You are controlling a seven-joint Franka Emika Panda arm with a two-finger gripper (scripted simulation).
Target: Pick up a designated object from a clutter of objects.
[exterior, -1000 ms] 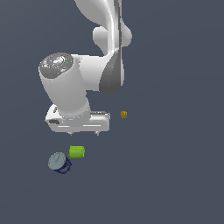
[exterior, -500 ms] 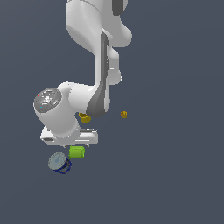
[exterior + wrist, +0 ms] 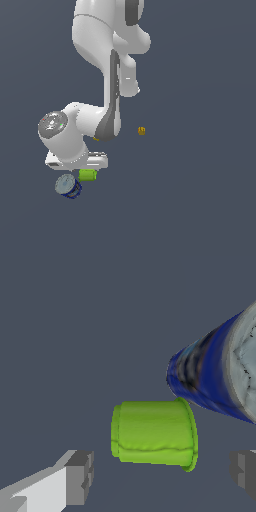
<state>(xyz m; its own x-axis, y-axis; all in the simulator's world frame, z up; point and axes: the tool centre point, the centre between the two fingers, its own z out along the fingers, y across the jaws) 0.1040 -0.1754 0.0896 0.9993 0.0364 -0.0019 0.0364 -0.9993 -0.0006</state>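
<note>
Your claw (image 3: 162,476) is spread wide and holds nothing; in the wrist view one finger (image 3: 77,476) sits off one end of the lime-green block (image 3: 153,432) and the other finger (image 3: 245,473) off the far end, neither touching. The block lies on its side on the tabletop (image 3: 75,331), and its long axis runs roughly along the line between the two fingers, so as I read it you'd be closing end-to-end on the flared rim and the flat base, not across the round body. It sits slightly ahead of the fingertip line, so you likely need a bit more advance or descent before closing. Watch the blue can (image 3: 220,378): it's just beside the block's rimmed end, a narrow gap only, right where one finger must pass. In the exterior view the block (image 3: 87,174) peeks out just under the wrist, the can (image 3: 68,185) beside it, and a tiny yellow piece (image 3: 141,131) well apart. Open room everywhere else.
</note>
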